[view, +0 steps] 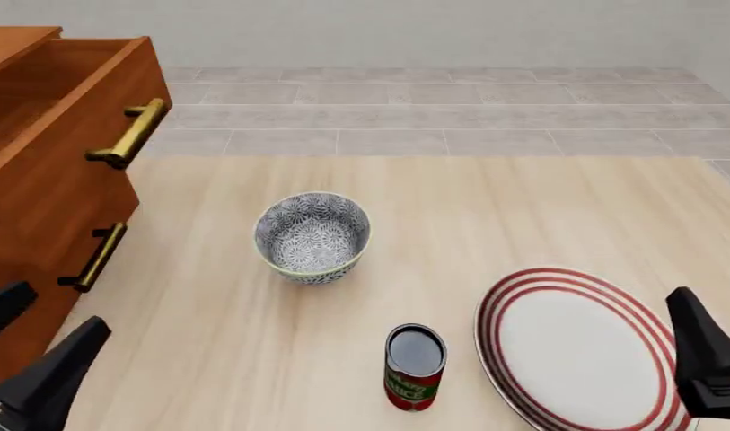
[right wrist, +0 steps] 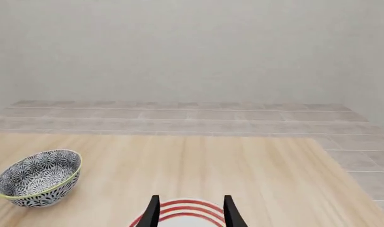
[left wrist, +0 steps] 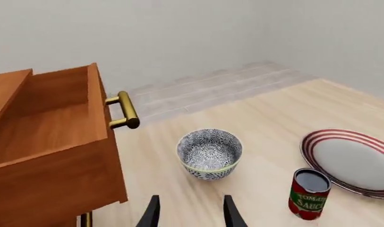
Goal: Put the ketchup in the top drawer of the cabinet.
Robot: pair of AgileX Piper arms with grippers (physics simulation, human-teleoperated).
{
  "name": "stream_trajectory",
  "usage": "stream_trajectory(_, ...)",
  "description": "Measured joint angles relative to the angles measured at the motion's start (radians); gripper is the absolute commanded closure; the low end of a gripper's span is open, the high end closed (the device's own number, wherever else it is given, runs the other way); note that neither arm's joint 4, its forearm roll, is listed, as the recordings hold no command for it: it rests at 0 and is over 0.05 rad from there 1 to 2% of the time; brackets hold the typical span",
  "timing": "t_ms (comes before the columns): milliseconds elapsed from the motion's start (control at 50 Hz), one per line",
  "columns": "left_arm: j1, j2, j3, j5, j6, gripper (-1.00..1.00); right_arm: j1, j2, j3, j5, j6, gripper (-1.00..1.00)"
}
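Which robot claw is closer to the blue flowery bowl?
The left claw. It sits low beside the cabinet, toward the bowl's left. The right claw is farther off, past the striped plate.

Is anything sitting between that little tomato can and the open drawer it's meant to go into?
Partly: the patterned bowl stands on the table between the ketchup and the top drawer. The drawer is already pulled open, so lifting the can over should clear it.

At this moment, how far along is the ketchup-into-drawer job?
Done: the top drawer is pulled open. In hand: nothing; the left gripper and right gripper are open and empty. Left: the ketchup stands on the table beside the plate, not yet grasped.
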Motion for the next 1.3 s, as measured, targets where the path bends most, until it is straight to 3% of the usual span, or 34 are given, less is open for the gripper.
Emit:
stream_trajectory(200, -0.163, 0.197, -0.004, -0.096, -0.012, -1.0, 0.006, -0.002, -0.011, 0.006, 0.005, -1.0)
stream_trajectory(580, -0.381, 0.725, 0.026, -0.505, -0.011, -1.0, 0.021, -0.003, -0.021, 0.012, 0.038, -1.0)
stream_trajectory(940, -0.507, 1.067, 0.023, -0.764, -0.013, -1.0, 0.034, -0.003, -0.029, 0.013, 0.086, -1.0)
stream_trajectory(1300, -0.553, 1.276, -0.009, -0.907, 0.021, -1.0, 0.048, -0.003, -0.027, 0.008, 0.103, -1.0)
